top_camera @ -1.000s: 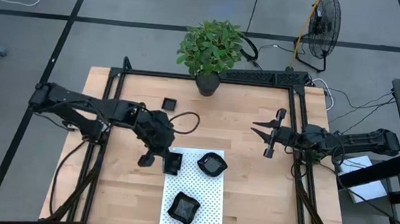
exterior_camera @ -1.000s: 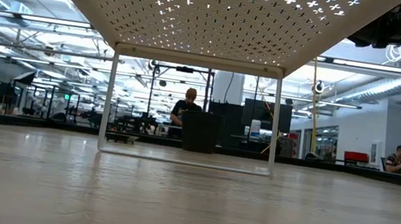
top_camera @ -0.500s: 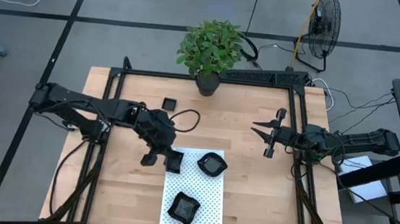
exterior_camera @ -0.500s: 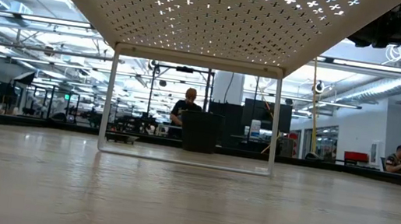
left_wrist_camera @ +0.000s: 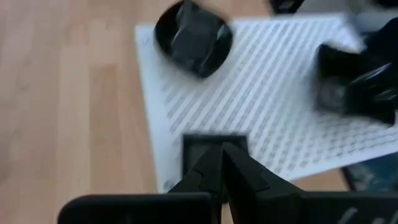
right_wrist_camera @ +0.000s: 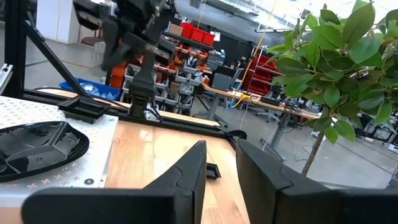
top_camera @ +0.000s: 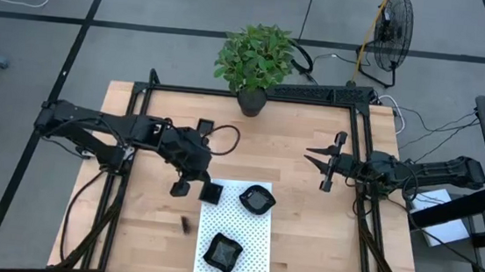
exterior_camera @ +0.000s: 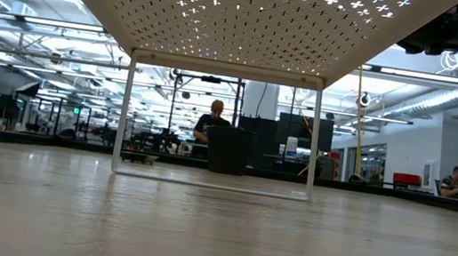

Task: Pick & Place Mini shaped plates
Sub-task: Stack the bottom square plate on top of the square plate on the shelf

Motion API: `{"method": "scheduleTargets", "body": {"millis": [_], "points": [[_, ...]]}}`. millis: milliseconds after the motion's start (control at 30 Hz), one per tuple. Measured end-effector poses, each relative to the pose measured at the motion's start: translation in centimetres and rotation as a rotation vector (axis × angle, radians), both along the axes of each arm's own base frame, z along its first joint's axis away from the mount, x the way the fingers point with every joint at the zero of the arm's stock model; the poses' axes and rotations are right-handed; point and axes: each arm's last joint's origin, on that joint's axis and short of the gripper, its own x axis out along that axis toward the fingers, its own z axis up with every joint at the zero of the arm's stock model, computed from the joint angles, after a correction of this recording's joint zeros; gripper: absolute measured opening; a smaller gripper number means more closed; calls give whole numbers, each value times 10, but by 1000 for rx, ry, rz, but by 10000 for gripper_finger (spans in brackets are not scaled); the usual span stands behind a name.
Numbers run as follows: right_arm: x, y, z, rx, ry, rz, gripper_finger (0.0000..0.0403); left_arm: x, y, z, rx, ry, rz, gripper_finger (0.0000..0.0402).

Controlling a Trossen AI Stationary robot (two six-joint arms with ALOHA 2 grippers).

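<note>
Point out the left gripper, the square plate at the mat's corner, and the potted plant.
left gripper [top_camera: 194, 187], high view, between its fingertips.
square plate [top_camera: 212, 192], high view, its dark centre.
potted plant [top_camera: 256, 56], high view, middle of the foliage.

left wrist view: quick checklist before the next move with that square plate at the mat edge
1. Square plate on the mat: ok, at its corner.
2. Left gripper has a hold on it: cannot tell.
3. Round plate and irregular plate apart from it: ok.
4. Right gripper out of the way: ok, open over bare table.
5. All plates on the mat: not ok, one small plate lies on the table near the plant.
</note>
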Motion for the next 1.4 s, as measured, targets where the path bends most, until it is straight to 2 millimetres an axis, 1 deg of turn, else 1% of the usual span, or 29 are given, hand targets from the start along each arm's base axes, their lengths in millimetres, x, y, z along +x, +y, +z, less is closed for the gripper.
{"method": "scheduleTargets", "body": {"millis": [67,167,233,300,400,500,567,633,767,833,900,1000,1067,1133,1400], "points": [[0,0,0,0,-1,0,75,-3,2,-1,34,49,54,6],[0,0,0,0,0,0,75,-8,6,-2,30,134,244,4],[0,0,0,0,0,0,75,-17,8,-9,4,256,393,15],[0,0,0,-1,1,0,75,-29,5,-17,-7,393,534,36],[0,0,0,-5,-1,-1,75,-44,-9,-33,-41,557,707,75],[0,0,0,-9,0,-1,75,-53,-34,-46,-115,618,814,115],[0,0,0,-10,0,-1,75,-57,-55,-56,-176,613,854,137],[0,0,0,-9,0,-1,75,-57,-74,-70,-258,566,881,155],[0,0,0,-8,-1,-1,75,-55,-104,-106,-435,425,916,173],[0,0,0,-8,-1,-1,75,-57,-109,-134,-441,437,950,174],[0,0,1,-8,-4,-1,75,-61,-107,-158,-405,492,1015,174],[0,0,1,-2,-11,0,75,-66,-103,-186,-359,611,1115,175],[0,0,2,5,-19,12,75,-66,-101,-194,-356,636,1149,175],[0,1,2,16,-24,30,75,-65,-100,-198,-344,640,1156,175],[0,1,3,34,-41,55,75,-62,-102,-194,-350,601,1054,175]]}}
